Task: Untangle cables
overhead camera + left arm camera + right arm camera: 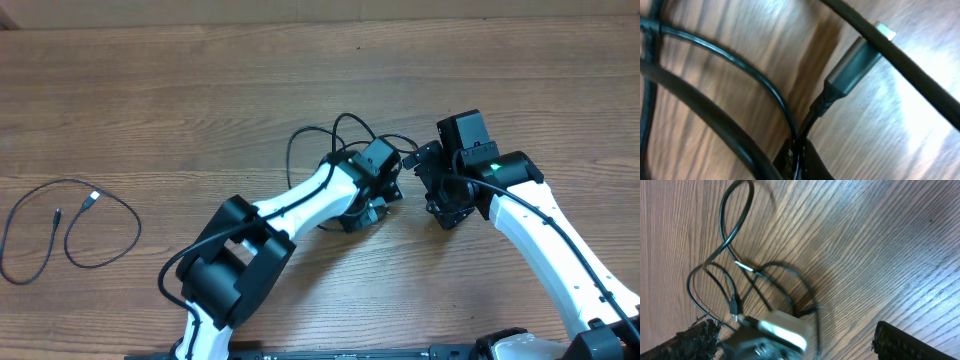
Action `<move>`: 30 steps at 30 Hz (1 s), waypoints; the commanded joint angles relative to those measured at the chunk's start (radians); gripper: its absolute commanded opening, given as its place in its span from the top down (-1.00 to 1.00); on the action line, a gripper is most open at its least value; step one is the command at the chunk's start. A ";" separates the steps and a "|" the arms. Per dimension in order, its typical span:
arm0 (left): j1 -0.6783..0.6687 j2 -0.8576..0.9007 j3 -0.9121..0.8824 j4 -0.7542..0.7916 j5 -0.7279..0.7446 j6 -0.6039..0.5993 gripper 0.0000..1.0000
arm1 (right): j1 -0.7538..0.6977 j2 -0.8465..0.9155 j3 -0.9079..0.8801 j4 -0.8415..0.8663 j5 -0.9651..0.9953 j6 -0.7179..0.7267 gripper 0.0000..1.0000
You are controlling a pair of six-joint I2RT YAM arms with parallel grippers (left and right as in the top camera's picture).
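Observation:
The tangled cables (338, 138) are thin black cords looped on the wooden table at the centre. My left gripper (368, 205) sits low over the tangle. In the left wrist view it (800, 161) is shut on a thin black cable, next to a grey plug (852, 62) with a silvery tip. My right gripper (428, 190) is just right of the left one. In the right wrist view its fingers (802, 342) are wide open with the blurred left gripper (780, 332) between them and the cable loops (735, 255) beyond.
A separate thin black cable (70, 228) with small plug ends lies in loose loops at the table's left. The two arms (300, 195) (540, 235) reach in from the near edge and nearly touch at the tangle.

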 commanded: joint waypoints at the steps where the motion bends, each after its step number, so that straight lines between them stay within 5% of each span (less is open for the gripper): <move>1: 0.061 0.052 0.139 -0.083 -0.174 -0.035 0.92 | -0.001 -0.023 0.008 -0.007 0.035 -0.008 -0.96; 11: 0.142 0.052 0.555 -0.211 -0.382 -0.130 0.92 | -0.001 -0.023 0.008 -0.061 0.035 -0.008 -0.97; 19: 0.185 0.052 0.628 -0.204 -0.623 -0.193 0.91 | -0.001 -0.023 0.008 -0.062 0.035 -0.008 -0.98; 26: 0.282 0.045 0.629 -0.330 -1.003 -0.453 0.91 | -0.001 -0.023 0.008 -0.061 0.035 -0.008 -0.98; 27: 0.299 0.043 0.633 -0.348 -1.017 -0.496 0.91 | -0.001 -0.023 0.008 -0.059 0.035 -0.008 -0.99; 30: 0.326 0.026 0.663 -0.417 -0.713 -0.502 0.91 | -0.001 -0.023 0.008 -0.020 -0.006 -0.124 -1.00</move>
